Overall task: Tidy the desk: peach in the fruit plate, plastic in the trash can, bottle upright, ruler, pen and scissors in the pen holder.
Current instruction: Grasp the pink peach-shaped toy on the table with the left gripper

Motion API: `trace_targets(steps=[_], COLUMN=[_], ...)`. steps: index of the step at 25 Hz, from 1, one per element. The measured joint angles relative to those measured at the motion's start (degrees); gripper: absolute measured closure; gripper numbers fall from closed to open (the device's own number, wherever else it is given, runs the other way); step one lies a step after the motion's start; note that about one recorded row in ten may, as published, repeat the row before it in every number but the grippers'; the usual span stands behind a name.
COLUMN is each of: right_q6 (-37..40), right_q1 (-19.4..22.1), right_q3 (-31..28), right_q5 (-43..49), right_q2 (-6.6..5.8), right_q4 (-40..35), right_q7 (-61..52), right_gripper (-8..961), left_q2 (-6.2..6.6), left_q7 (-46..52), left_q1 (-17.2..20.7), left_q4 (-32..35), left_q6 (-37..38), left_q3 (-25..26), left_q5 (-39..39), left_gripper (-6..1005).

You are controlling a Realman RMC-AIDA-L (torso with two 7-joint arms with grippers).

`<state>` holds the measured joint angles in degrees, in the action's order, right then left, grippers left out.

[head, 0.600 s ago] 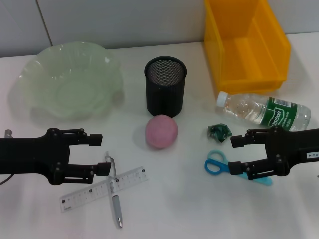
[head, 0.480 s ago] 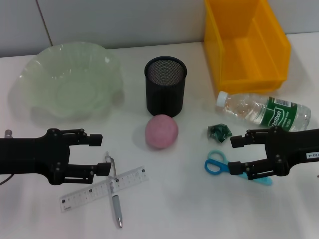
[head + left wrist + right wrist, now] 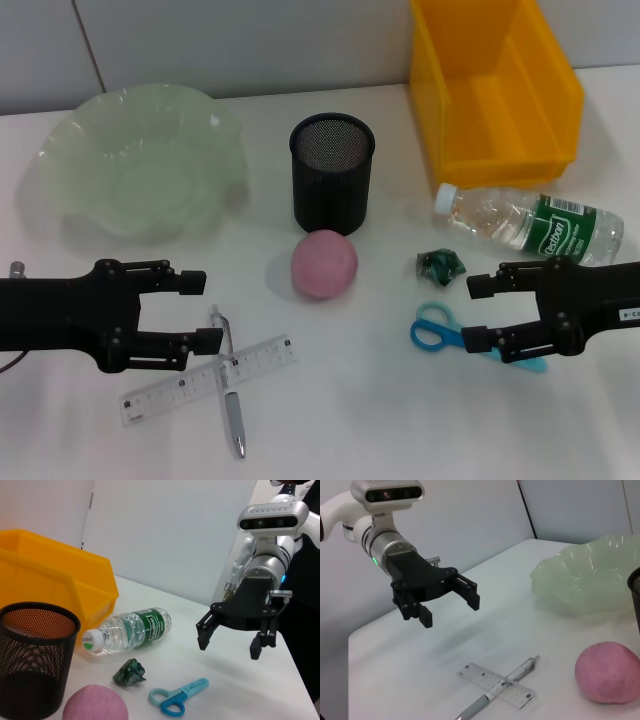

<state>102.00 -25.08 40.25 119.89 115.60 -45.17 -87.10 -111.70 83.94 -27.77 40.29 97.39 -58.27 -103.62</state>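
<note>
The pink peach [image 3: 324, 264] lies in front of the black mesh pen holder [image 3: 332, 172]. The green fruit plate [image 3: 70, 150] is at the back left, the yellow trash can [image 3: 430, 100] at the back right. In front of the trash can the bottle [image 3: 530, 225] lies on its side. A crumpled green plastic scrap [image 3: 440, 263] sits above the blue scissors [image 3: 432, 332]. The pen [image 3: 232, 400] lies crossed over the ruler [image 3: 170, 392]. My left gripper [image 3: 203, 310] hangs open just left of them. My right gripper [image 3: 475, 310] is open over the scissors' blade end.
The white desk [image 3: 380, 420] has bare room along the front centre and between the peach and the scissors. The wall runs behind the fruit plate and the trash can. The left wrist view shows the right gripper [image 3: 228, 647], and the right wrist view the left gripper [image 3: 449, 611].
My right gripper has drifted slightly to the right. Nothing else has moved.
</note>
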Motion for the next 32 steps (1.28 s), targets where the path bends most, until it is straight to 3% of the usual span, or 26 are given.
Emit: trace_targets(steps=[14, 17, 20, 26, 32], right_q6=[0.0, 0.0, 0.0, -0.3, -0.3], right_q1=[0.0, -0.1, -0.2, -0.4, -0.4], right_q3=[0.0, 0.0, 0.0, 0.0, 0.0], right_q5=[0.0, 0.0, 0.0, 0.0, 0.0], right_q2=[-0.12, -0.12, -0.17, -0.20, -0.21], right_q4=[0.0, 0.0, 0.0, 0.0, 0.0], right_q7=[0.0, 0.0, 0.0, 0.0, -0.2], right_gripper=[155, 157, 159, 163, 166], left_q2=[-0.22, -0.86, -2.33, -6.78, -7.09], left_q7=[0.0, -0.2, -0.6, -4.8, -5.8], left_q1=[-0.5, -0.8, -1.1, -1.9, -5.1], left_q4=[0.1, 0.1, 0.2, 1.5, -1.5], left_q6=[-0.1, -0.2, 0.1, -3.8, -12.1], left_q3=[0.1, 0.5, 3.1, 5.4, 0.7], left_q5=[0.0, 0.5, 0.8, 1.0, 3.5], left_gripper=[211, 212, 213, 215, 218])
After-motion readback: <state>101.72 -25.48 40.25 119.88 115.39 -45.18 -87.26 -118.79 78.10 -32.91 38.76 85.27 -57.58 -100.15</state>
